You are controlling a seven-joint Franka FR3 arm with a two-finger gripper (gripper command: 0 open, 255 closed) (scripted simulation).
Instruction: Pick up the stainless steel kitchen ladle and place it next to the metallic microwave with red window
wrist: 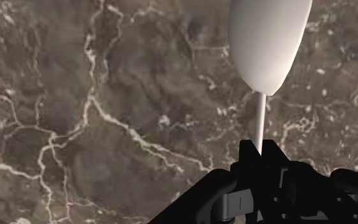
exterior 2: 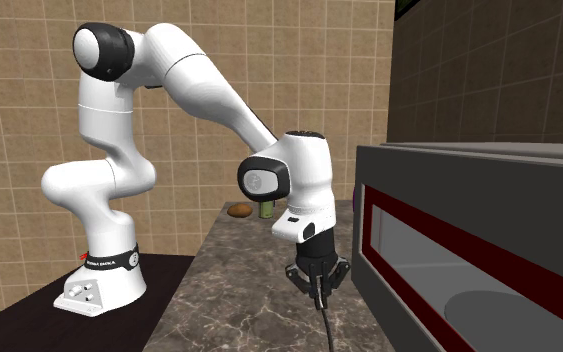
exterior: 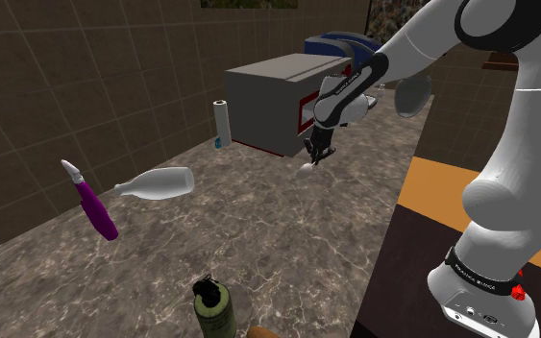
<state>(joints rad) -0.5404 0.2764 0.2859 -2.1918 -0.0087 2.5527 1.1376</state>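
Note:
My black gripper hangs over the dark marble counter, just in front of the grey microwave with its red-framed window. It is shut on the thin handle of a pale grey ladle, which is held about level a little above the counter. In the wrist view the ladle's oval bowl sticks out beyond the gripper, whose fingers clasp the handle. In the second exterior view the gripper is close to the microwave's door, and the ladle's handle runs down out of the picture.
A white roll stands beside the microwave. A white bottle lies on the counter, with a purple bottle beside it. A green bottle and a brown thing sit near the front edge. A blue object is behind the microwave.

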